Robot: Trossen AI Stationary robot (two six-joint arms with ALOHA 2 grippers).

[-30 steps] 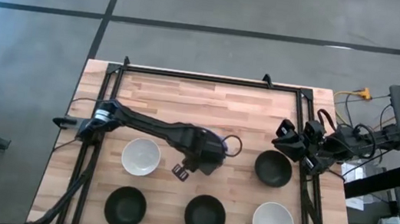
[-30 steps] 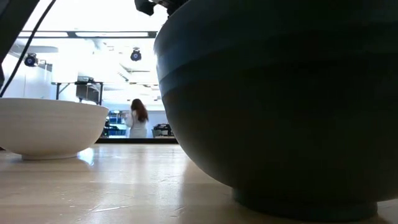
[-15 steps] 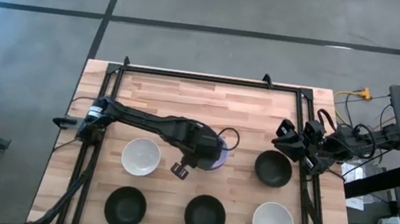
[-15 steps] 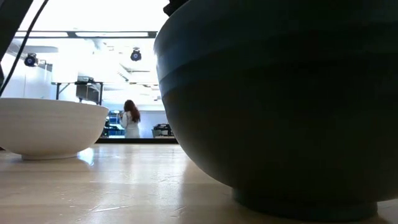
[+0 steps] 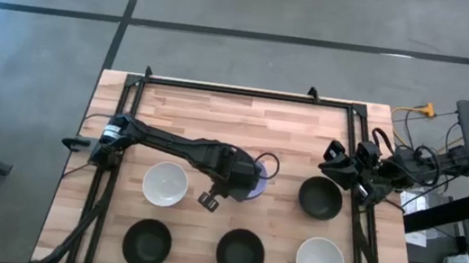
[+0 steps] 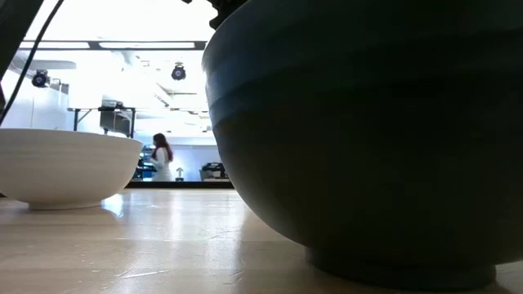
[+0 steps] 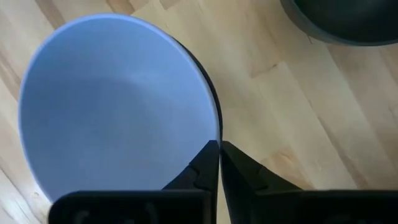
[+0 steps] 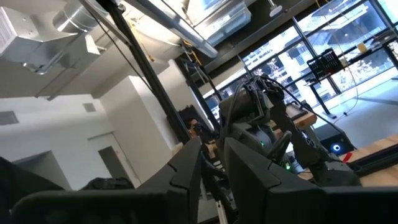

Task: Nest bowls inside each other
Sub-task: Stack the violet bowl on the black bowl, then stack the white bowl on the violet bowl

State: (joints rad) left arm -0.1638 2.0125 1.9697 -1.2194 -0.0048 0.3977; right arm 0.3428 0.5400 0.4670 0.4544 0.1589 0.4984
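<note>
High view: left gripper point(image 5: 251, 181) at frame centre, clamped on lavender bowl point(image 5: 255, 182) rim. Right gripper point(image 5: 332, 160) parked right edge, narrow gap, holding nothing. Five bowls lie separate on surface point(image 5: 219, 111); nesting barely begun, judging by layout.

your left arm point(image 5: 180, 146) is a slim matte-black run of links; its fingers point(image 7: 202, 176) are dark, angular wedges. black cables loop off the right arm point(image 5: 375, 165).
</note>
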